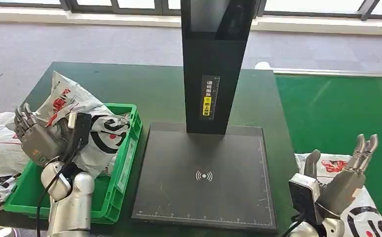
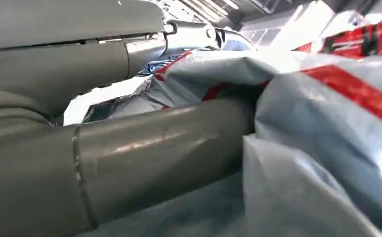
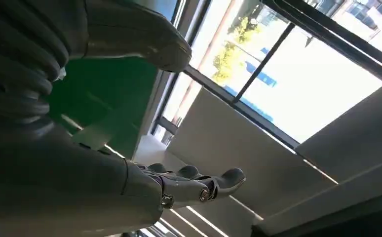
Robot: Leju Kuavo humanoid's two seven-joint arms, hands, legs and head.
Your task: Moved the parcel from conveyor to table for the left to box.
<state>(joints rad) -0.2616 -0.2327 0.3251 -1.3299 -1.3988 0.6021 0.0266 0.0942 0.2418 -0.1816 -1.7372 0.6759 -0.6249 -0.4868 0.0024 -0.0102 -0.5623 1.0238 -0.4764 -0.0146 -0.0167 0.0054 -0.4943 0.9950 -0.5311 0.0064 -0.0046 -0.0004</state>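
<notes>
Parcel point(image 1: 88, 116) in green crate point(image 1: 125, 163), L hand point(image 1: 36, 136) open against it; R hand point(image 1: 347, 177) spread, empty.

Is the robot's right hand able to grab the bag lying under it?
Probably yes. The right hand hovers open, fingers up, just above the parcel on the conveyor, and nothing lies between them.

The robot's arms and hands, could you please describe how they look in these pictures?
Both arms are silver metal with rounded joints. The left hand has a grey boxy back, dark grey fingers and a black block at the wrist, with a black cable running down the forearm. The right hand looks alike: grey palm, silvery-grey fingers, black wrist block. Close up, the thumb is thick, smooth and grey.
</notes>
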